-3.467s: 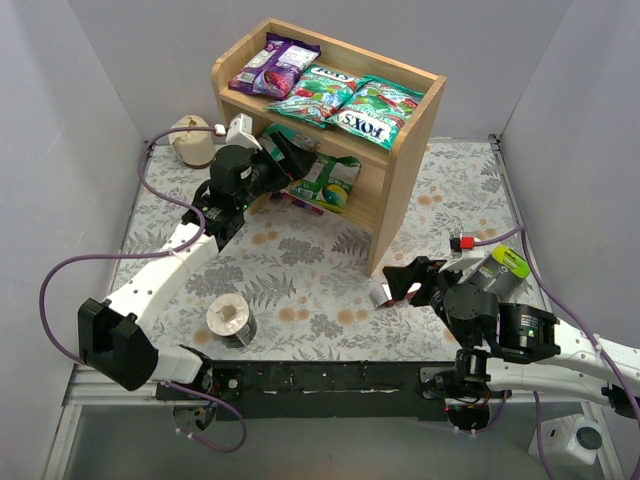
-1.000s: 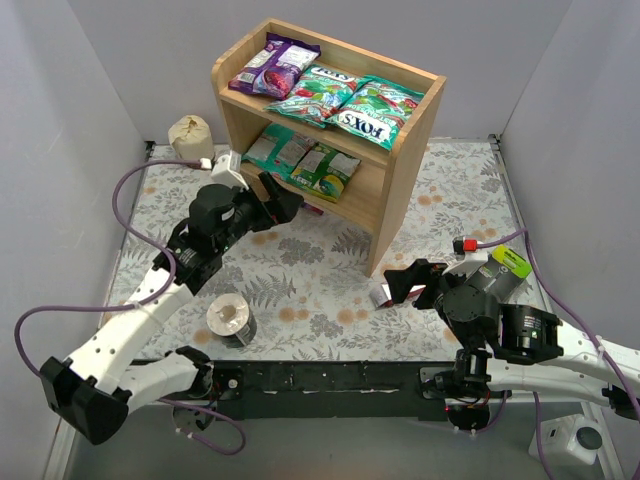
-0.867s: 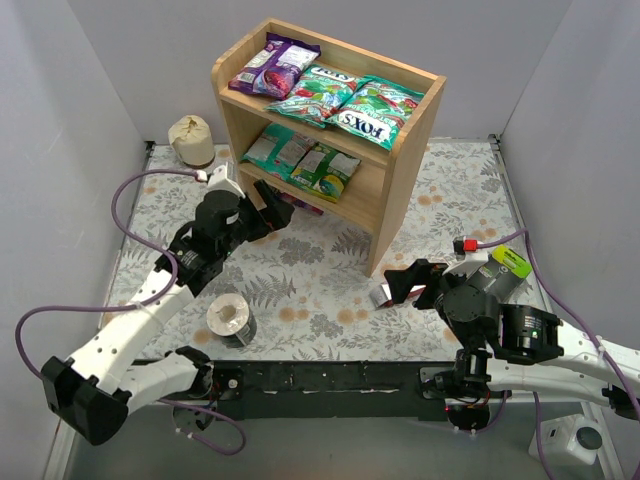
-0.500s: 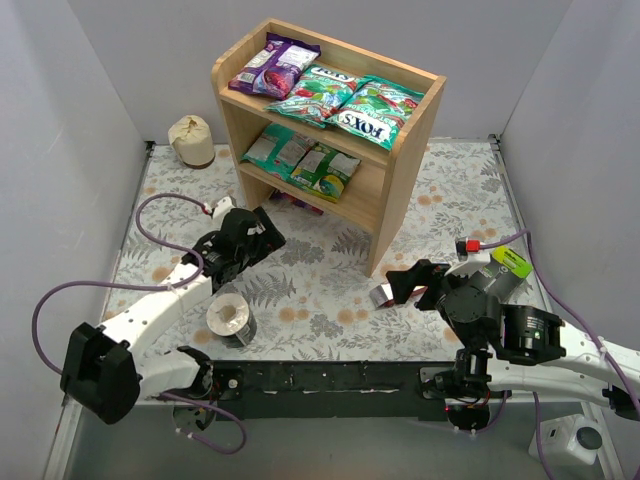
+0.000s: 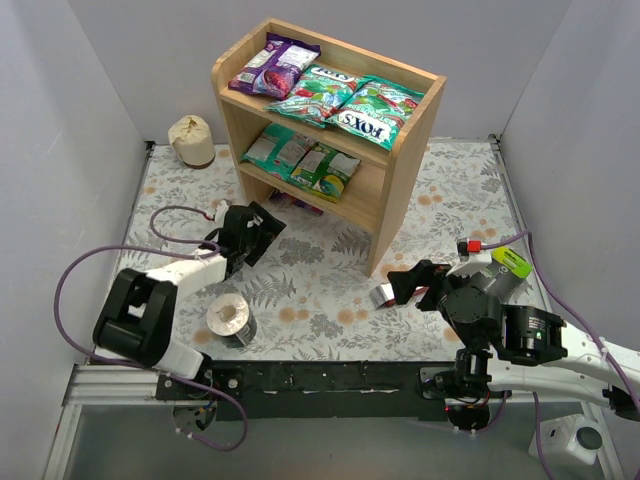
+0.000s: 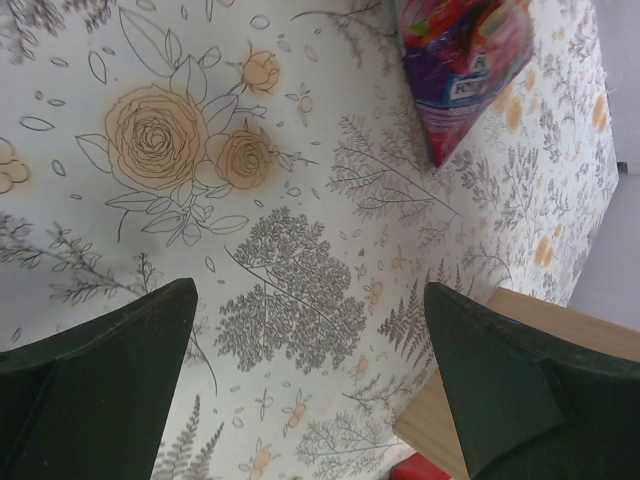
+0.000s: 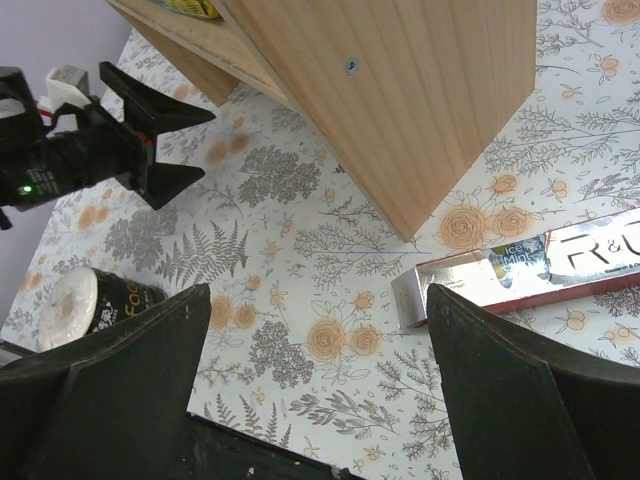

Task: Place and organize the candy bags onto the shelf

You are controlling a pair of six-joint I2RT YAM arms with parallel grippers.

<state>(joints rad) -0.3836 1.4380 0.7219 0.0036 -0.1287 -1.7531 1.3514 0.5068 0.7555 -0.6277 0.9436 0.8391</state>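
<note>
While your left gripper (image 5: 262,230) hangs low over the flowered tablecloth (image 5: 310,270) just in front of the shelf (image 5: 405,175), its jaws stand wide apart with nothing between them; in the left wrist view you see only printed cloth between the two dark fingers (image 6: 110,360). The magenta bag (image 6: 462,55) lies flat on the cloth ahead of that gripper, at the foot of the shelf and not on it; from above, only a sliver of it shows below the front edge of the lower tier. On the upper tier you have the purple bag (image 5: 275,65) at the left and two green FOX'S bags (image 5: 375,108) beside it, overlapping one another; on the lower tier two more green bags (image 5: 325,172) lie side by side toward the front. Your right gripper (image 5: 405,285) sits well above the table near the shelf's right side panel, and it too is spread open and empty; the slim red-and-white box (image 7: 540,262) lies on the cloth below its right fingertip, outside the jaws, and the two do not touch. The dark-labelled tub (image 5: 232,320) stands on the cloth near the left arm, well apart from both grippers; a beige lump (image 5: 190,140) rests at the far left corner, near the shelf's left panel.
</note>
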